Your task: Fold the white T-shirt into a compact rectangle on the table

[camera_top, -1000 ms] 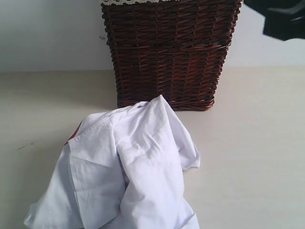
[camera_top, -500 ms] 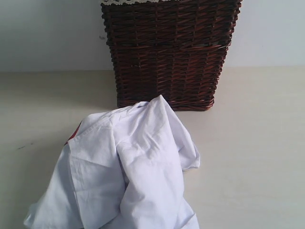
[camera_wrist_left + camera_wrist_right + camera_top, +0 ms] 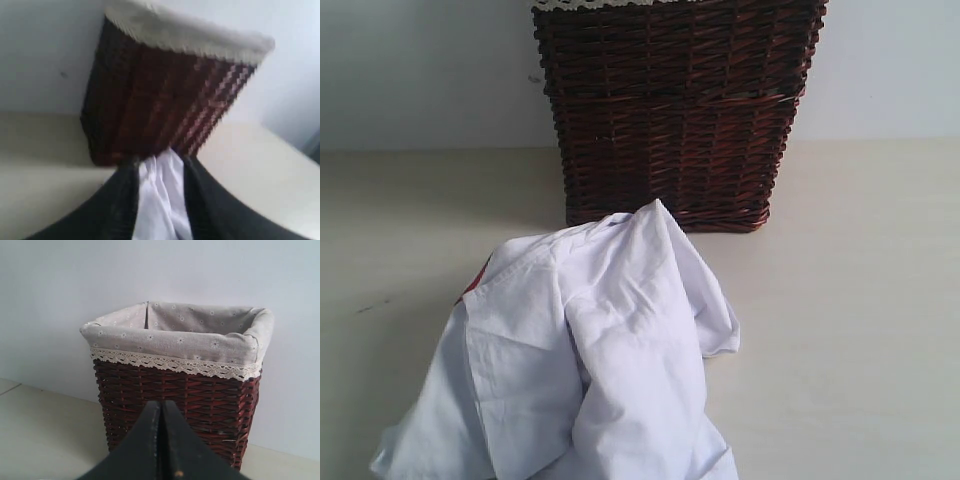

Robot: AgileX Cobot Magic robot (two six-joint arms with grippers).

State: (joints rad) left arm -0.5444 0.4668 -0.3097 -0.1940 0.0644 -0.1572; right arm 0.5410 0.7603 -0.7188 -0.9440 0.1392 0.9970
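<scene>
The white T-shirt (image 3: 610,350) lies crumpled in a heap on the table (image 3: 850,300), its top fold nearly touching the basket; a sliver of red print (image 3: 475,283) shows at its left edge. In the left wrist view a strip of the white T-shirt (image 3: 162,200) runs between the dark fingers of my left gripper (image 3: 161,165), which is partly open. My right gripper (image 3: 161,407) is shut with nothing between its fingers, raised and facing the basket. Neither gripper shows in the exterior view.
A dark wicker basket (image 3: 670,110) stands at the back centre against a pale wall. Its grey lace-trimmed lining (image 3: 175,340) looks empty from the right wrist view. Bare table lies to the shirt's left and right.
The dark arm seen a second ago at the top right of the exterior view has left the frame. The shirt has barely shifted.
</scene>
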